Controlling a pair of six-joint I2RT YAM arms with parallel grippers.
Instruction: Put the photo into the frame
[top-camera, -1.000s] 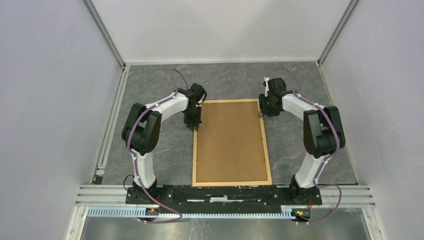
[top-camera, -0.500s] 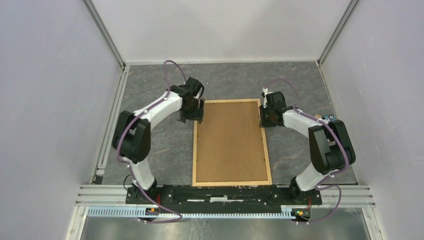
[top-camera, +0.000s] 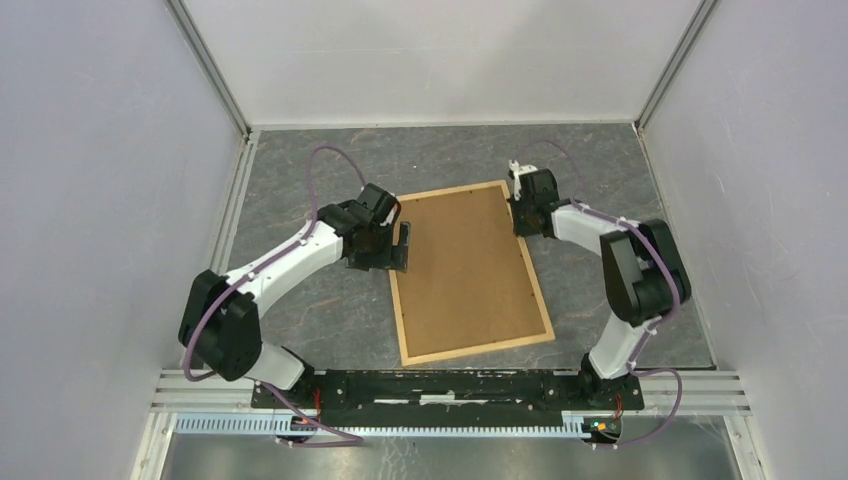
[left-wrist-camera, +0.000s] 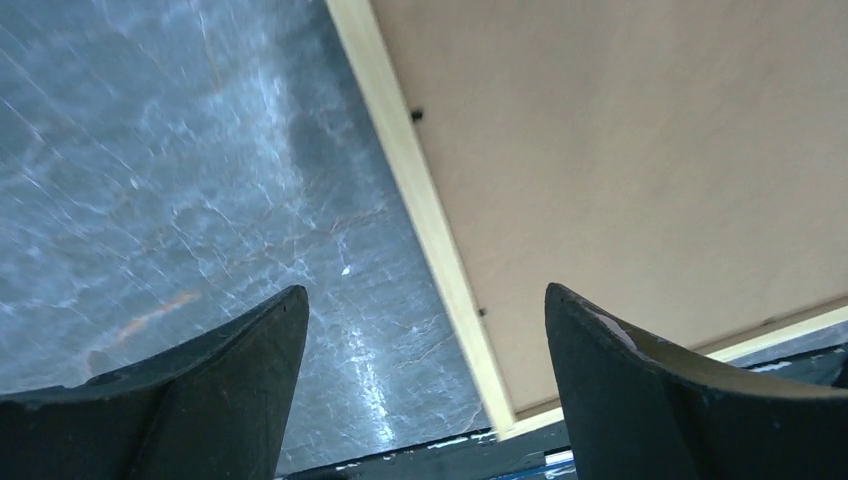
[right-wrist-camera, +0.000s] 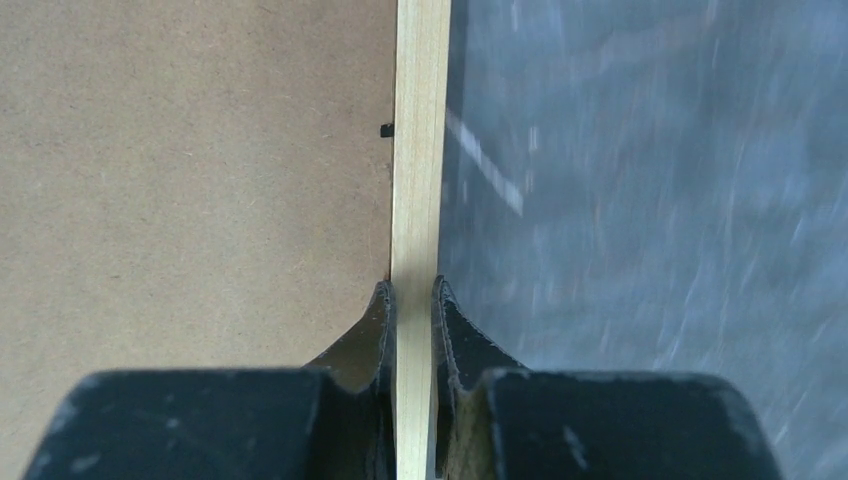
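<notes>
The frame (top-camera: 478, 349) of thin light wood lies on the table, turned a little askew, with a plain brown backing board (top-camera: 468, 270) filling it. The photo is hidden. My right gripper (top-camera: 523, 212) is at the frame's far right corner. In the right wrist view it (right-wrist-camera: 413, 285) is shut on the frame's right strip (right-wrist-camera: 420, 150), one finger on the board side and one outside. My left gripper (top-camera: 404, 247) hovers at the frame's left edge. In the left wrist view its jaws (left-wrist-camera: 425, 292) are open wide above the left strip (left-wrist-camera: 420, 200), holding nothing.
The table top (top-camera: 300, 180) is dark grey marbled stone. White enclosure walls stand on the left, right and back. A metal rail (top-camera: 450, 385) with the arm bases runs along the near edge, just below the frame's near strip.
The right gripper has closed on the frame's right strip. The frame has turned, its far end shifted left. The left gripper has opened and moved nearer along the left edge.
</notes>
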